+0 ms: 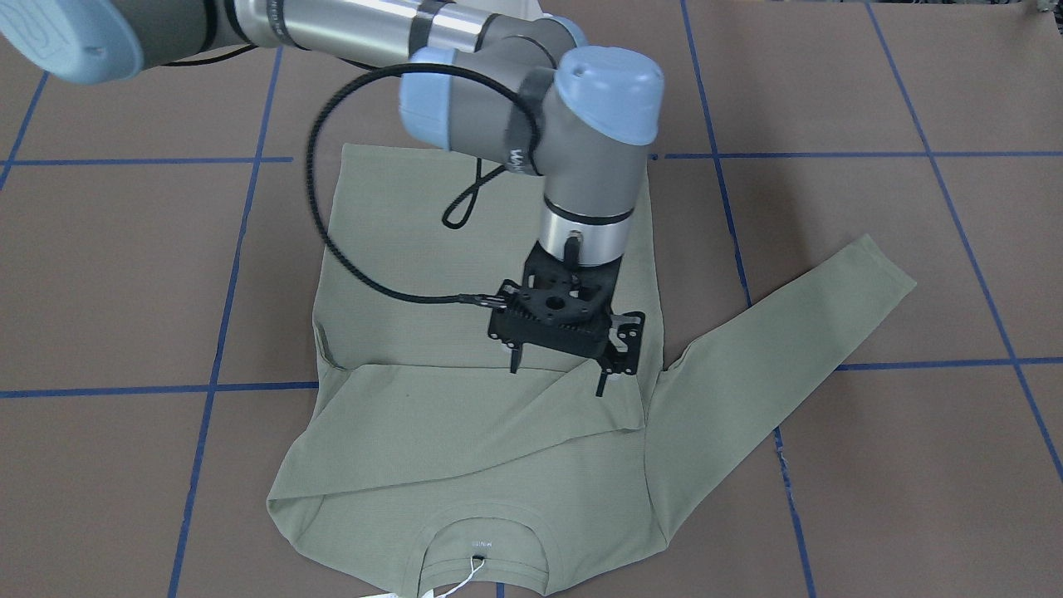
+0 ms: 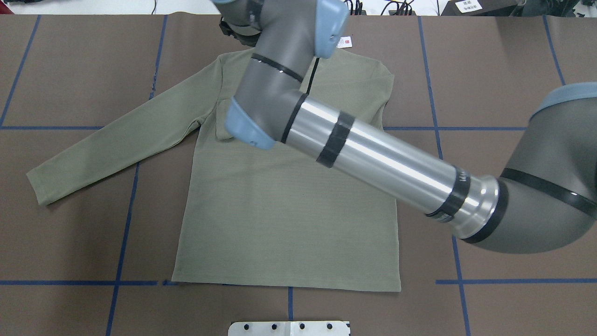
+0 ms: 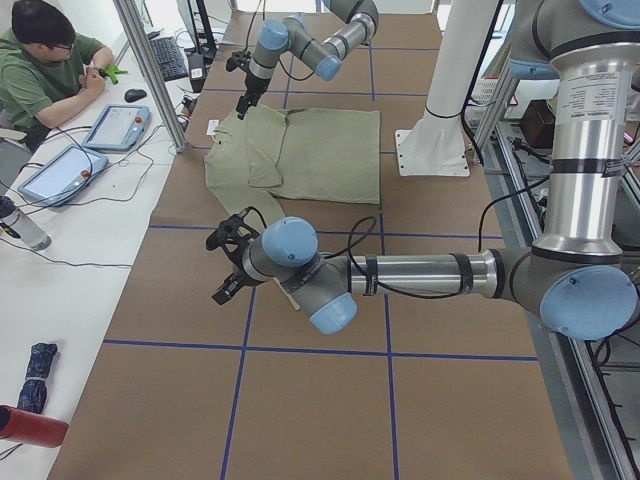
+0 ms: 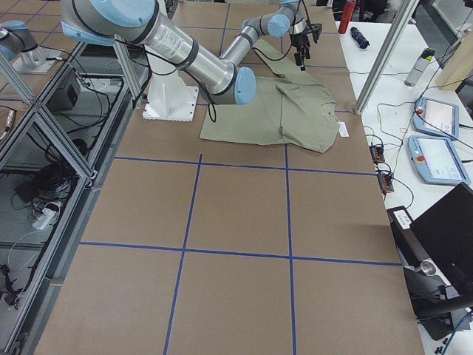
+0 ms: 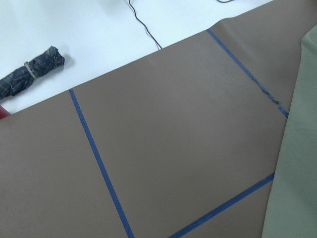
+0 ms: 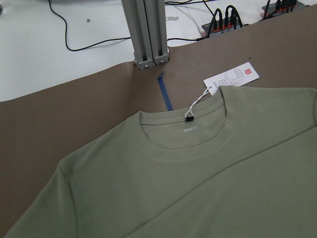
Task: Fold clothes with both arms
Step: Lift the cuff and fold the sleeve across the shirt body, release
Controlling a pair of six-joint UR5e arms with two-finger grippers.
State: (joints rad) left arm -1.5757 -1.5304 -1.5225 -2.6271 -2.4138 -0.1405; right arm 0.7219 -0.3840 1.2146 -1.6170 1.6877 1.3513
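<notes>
Shirt (image 1: 465,482) flat on desk (image 1: 124,274), one sleeve (image 1: 465,407) folded across chest, other sleeve (image 1: 789,349) out, not yet folded. Body folds left too. Above shirt, right hand (image 1: 558,375) wide, empty. Far aside, left hand (image 3: 228,262): wide, empty.

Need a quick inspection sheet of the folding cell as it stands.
Surface: brown paper table, blue tape grid.
Job's things: sage-green shirt lies flat, one sleeve folded across the body, the other spread out on the robot's left; hang tag at the collar.
Clutter: folded umbrella and bottle on the white side table.
Grippers: right gripper open above the folded sleeve, holding nothing; left gripper over bare table, open, holding nothing.
Cables: black cable loops from the right wrist above the shirt.
Surroundings: seated person, two teach pendants.
</notes>
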